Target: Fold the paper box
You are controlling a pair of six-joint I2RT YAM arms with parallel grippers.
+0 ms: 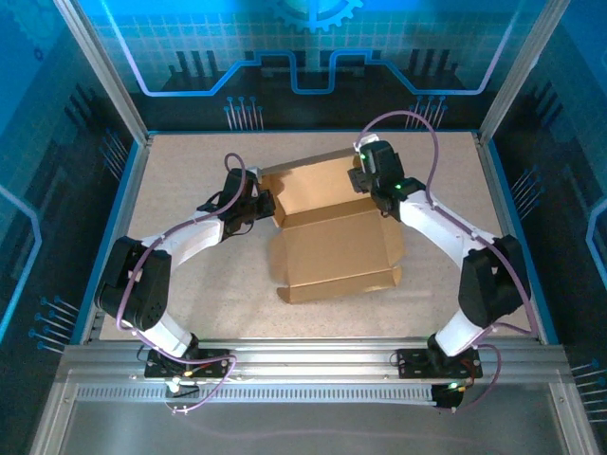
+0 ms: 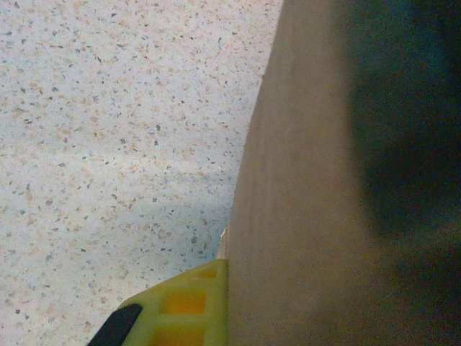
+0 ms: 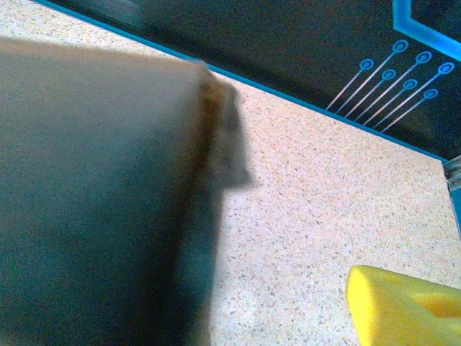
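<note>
Speckled beige table [image 1: 190,171], blue-lit panel walls [image 1: 313,47]. Brown corrugated box [image 1: 337,251] lies open on table. My left gripper [image 1: 258,207] clamped on box's left flap. My right gripper [image 1: 365,178] at box's far right corner, jaws open.

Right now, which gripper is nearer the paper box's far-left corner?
Left. The left gripper is at the left edge of the paper box, close to that corner; the right gripper is across at its far-right corner.

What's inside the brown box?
Nothing that I can see: the paper box shows bare brown cardboard inside. The right gripper covers its far right corner, so that bit is hidden.
</note>
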